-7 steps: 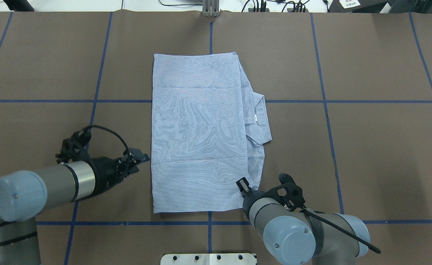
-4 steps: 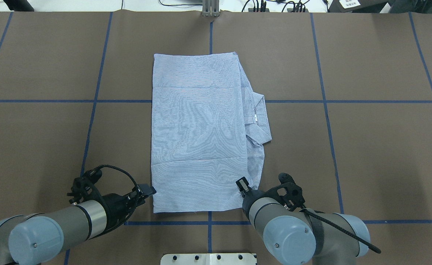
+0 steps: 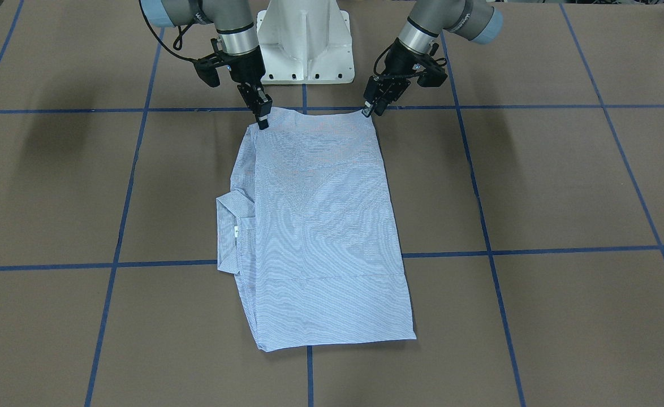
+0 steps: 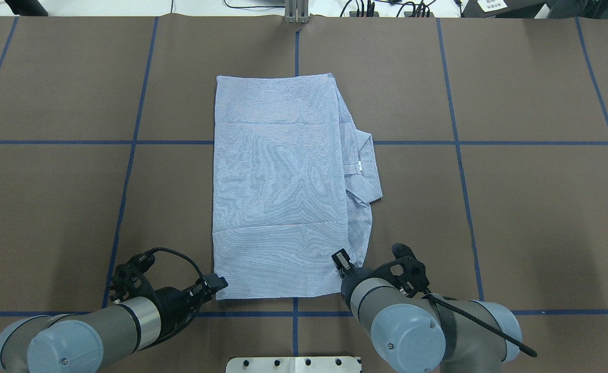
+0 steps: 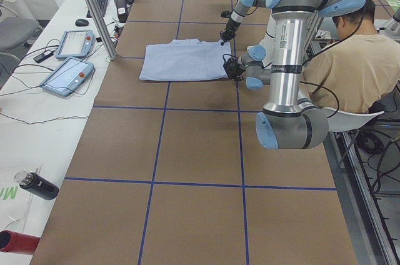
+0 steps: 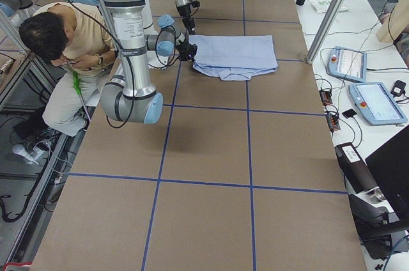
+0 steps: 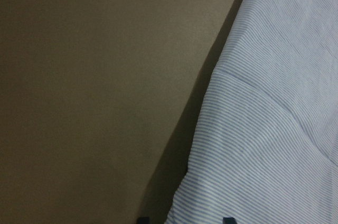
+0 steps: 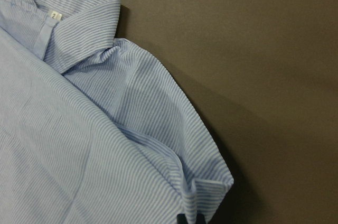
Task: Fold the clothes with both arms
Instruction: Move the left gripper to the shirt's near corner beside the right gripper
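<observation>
The light blue striped shirt [image 4: 278,197] lies folded into a long rectangle on the brown table, collar [image 4: 364,160] sticking out on its right side. It also shows in the front-facing view [image 3: 320,226]. My left gripper [image 4: 216,284] is open at the shirt's near left corner. In the left wrist view [image 7: 184,220] its two tips stand apart with the cloth edge between them. My right gripper [image 4: 341,260] is shut on the shirt's near right corner. The right wrist view [image 8: 190,220] shows the bunched corner at its tip and the neck label [image 8: 53,15].
The white pedestal base [image 3: 305,39] stands just in front of the shirt's near edge. A metal post [image 4: 297,13] rises at the table's far edge. A seated person [image 5: 356,71] is beside the robot. Teach pendants [image 6: 374,101] lie on the side bench.
My left arm has swung back from the shirt's left edge to its near left corner. The right arm and the shirt have not moved.
</observation>
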Controlling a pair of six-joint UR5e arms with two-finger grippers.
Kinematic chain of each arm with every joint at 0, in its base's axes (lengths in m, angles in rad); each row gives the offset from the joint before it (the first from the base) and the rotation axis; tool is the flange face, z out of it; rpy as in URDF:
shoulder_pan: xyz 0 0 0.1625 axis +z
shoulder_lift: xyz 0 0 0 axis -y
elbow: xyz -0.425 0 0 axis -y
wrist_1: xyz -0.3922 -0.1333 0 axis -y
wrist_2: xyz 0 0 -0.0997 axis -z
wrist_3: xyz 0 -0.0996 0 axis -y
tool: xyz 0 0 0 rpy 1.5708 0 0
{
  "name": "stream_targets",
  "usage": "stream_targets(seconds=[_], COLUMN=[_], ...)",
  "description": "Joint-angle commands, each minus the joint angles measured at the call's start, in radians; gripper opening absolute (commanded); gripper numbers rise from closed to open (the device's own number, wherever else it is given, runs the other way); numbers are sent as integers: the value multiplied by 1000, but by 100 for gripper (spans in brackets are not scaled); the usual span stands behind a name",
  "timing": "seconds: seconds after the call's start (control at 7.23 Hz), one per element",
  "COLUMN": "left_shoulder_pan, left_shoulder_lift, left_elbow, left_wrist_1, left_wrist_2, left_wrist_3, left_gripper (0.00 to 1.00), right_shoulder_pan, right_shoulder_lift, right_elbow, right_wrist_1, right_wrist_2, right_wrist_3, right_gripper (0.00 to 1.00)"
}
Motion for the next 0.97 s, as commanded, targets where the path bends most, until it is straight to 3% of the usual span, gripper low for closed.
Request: stream_targets(seconds=[0.0, 0.14, 0.28, 0.42, 0.83], left_shoulder_pan=[3, 3, 3, 4, 10], left_shoulder_lift=[-25, -23, -19, -19, -11], left_elbow=[27, 27, 27, 27, 10], left_wrist_1=[0, 0, 0, 0, 0], left_wrist_2=[0, 2, 3, 8, 14], left_wrist_3=[0, -1, -1, -1, 0], left_gripper=[53, 38, 8, 0, 0], right_shoulder_pan=[-1, -1, 0, 0, 2], right_shoulder_lift=[0, 1, 0, 0, -8], right_elbow=[0, 2, 6, 8, 8], right_wrist_1=[0, 0, 0, -2, 0], right_wrist_2=[0, 0, 2, 2, 2], right_wrist_3=[0, 0, -1, -1, 0], right_gripper=[0, 0, 0, 0, 0])
